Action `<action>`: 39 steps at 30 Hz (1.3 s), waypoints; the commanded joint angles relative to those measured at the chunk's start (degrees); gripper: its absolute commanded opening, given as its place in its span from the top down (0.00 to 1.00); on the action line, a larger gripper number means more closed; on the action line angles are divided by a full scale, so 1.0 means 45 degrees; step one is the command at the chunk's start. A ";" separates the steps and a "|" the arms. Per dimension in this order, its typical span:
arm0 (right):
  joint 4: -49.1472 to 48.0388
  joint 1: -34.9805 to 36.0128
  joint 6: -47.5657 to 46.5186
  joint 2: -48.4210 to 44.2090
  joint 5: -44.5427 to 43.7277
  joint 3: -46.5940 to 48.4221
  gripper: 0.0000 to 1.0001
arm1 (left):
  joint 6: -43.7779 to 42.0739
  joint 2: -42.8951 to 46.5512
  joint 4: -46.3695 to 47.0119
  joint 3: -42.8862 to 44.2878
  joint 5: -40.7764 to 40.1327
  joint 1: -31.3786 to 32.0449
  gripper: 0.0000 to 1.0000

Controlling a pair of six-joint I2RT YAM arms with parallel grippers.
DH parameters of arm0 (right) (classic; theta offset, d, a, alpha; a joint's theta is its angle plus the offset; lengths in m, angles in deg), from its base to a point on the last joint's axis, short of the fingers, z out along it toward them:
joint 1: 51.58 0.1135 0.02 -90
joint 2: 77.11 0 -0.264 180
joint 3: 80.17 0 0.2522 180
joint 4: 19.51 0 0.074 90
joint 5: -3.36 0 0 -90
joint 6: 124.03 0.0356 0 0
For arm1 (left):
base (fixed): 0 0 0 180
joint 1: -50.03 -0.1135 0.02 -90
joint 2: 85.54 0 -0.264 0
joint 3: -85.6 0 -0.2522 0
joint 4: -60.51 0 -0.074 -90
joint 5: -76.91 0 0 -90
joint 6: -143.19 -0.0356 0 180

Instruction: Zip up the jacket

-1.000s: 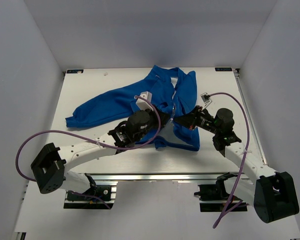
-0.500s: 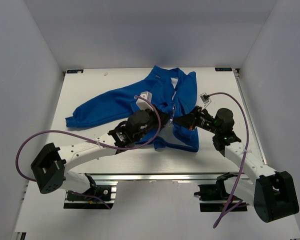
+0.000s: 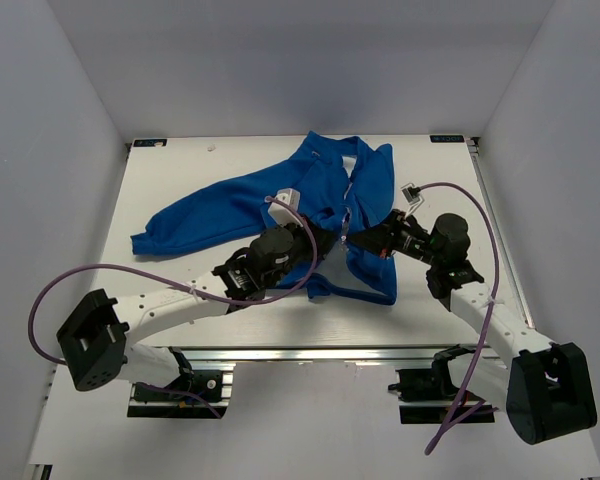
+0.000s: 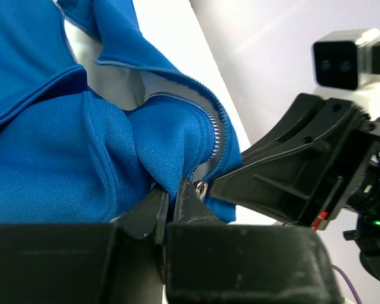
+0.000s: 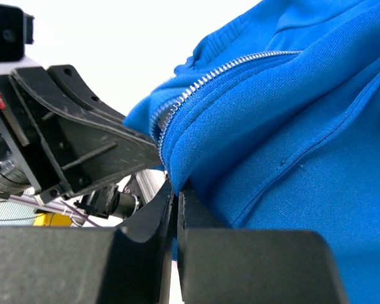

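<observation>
The bright blue jacket (image 3: 280, 195) lies on the white table, front partly open, white lining showing, one sleeve stretched to the left. My left gripper (image 3: 332, 240) is shut on the jacket's left front edge near the hem; in the left wrist view (image 4: 173, 190) blue fabric is pinched between the jaws, with the silver zipper (image 4: 215, 136) and a small metal pull (image 4: 202, 189) just beside it. My right gripper (image 3: 362, 238) faces it, shut on the right front edge (image 5: 175, 183), the zipper teeth (image 5: 215, 73) running above its fingers.
An aluminium rail crosses the table just below the jacket hem. Purple cables (image 3: 475, 215) loop over both arms. White walls enclose the table on three sides. The two grippers sit almost touching each other.
The left arm has shifted slightly toward the near edge and its cable loop moved. Both grippers stay shut on the jacket at the same place.
</observation>
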 commanded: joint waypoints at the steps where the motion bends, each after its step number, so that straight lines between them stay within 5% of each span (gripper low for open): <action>1: -0.0348 -0.0036 -0.0037 0.0113 0.0529 0.0643 1.00 | -0.0156 0.0752 0.0698 -0.0018 0.0059 0.0055 1.00; 39: -0.1714 -0.0309 0.0685 0.0386 0.0959 0.0682 1.00 | -0.0605 0.0675 0.1226 -0.0154 0.0547 0.0055 1.00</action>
